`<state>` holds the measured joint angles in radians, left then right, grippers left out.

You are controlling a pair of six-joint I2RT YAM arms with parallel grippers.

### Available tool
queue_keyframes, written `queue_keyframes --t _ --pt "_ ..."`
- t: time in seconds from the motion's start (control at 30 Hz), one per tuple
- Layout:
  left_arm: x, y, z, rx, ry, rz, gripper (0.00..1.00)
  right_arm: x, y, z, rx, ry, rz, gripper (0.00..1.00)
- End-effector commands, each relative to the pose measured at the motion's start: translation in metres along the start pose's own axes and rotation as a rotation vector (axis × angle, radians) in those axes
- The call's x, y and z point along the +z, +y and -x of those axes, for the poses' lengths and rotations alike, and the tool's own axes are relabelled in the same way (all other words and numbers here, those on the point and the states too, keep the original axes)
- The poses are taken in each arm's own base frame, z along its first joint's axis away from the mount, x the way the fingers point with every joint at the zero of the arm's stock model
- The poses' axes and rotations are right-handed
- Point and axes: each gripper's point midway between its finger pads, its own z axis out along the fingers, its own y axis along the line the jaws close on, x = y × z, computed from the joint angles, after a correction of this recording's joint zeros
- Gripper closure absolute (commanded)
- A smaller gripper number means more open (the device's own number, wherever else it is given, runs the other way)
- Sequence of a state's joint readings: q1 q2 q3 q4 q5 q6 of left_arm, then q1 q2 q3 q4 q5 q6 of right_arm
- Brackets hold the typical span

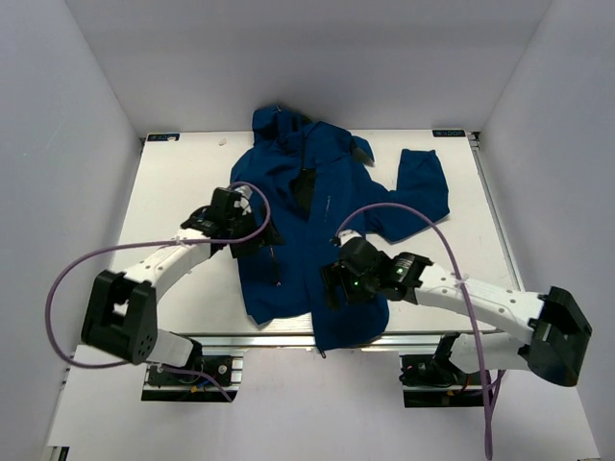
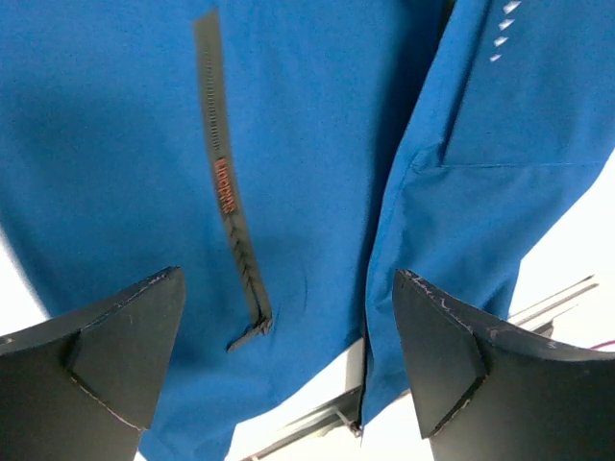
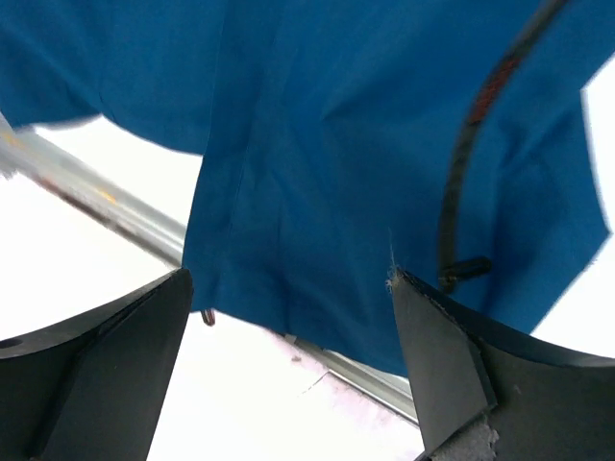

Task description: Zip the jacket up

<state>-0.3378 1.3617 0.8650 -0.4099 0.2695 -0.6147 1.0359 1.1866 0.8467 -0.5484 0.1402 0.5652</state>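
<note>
On the table (image 1: 173, 192), one jacket (image 1: 317, 216) under left fingers (image 2: 106, 355) and right fingers (image 3: 452, 365), both wide.

A white counter (image 1: 183, 192) filled the middle of the top view, matte and pale. Three plain walls boxed it in: a left wall (image 1: 58, 144), a back wall (image 1: 317, 58) and a right wall (image 1: 567, 134), all light grey and unmarked. Two small dark tags sat at the counter's far corners, a left label (image 1: 163, 137) and a right label (image 1: 448, 133); their print was too small to read. A metal rail (image 1: 221, 339) ran along the counter's near edge. In the left wrist view the rail (image 2: 317, 421) showed as a slanting silvery strip. In the right wrist view the rail (image 3: 115, 204) slanted too, but blurred. A thin side track (image 1: 493, 206) lined the counter's right edge.
</note>
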Motion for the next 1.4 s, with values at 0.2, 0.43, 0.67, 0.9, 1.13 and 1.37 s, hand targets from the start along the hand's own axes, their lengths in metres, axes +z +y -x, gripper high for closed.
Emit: queue_keyframes --t 0.2,0.43,0.67,0.9,1.13,1.37 --pt "0.035 0.007 0.012 0.034 0.004 0.090 0.02 0.019 0.045 -0.001 -0.178 0.066 0.006 0.11" --pt "0.028 0.012 0.011 0.040 -0.028 0.106 0.02 0.049 0.061 -0.032 -0.126 0.192 -0.046 0.15" --pt "0.011 0.005 0.008 0.050 -0.053 0.069 0.02 0.058 0.045 -0.054 -0.075 0.228 -0.079 0.83" --pt "-0.014 -0.012 -0.005 0.100 -0.048 -0.026 0.02 0.051 0.020 -0.059 0.067 0.176 -0.030 1.00" --pt "-0.020 -0.008 -0.053 0.129 0.072 -0.052 0.02 0.028 0.041 -0.047 0.001 0.094 0.245 1.00" --pt "-0.032 0.007 -0.054 0.074 0.006 0.012 0.02 0.033 0.070 -0.046 -0.136 0.117 0.085 0.32"
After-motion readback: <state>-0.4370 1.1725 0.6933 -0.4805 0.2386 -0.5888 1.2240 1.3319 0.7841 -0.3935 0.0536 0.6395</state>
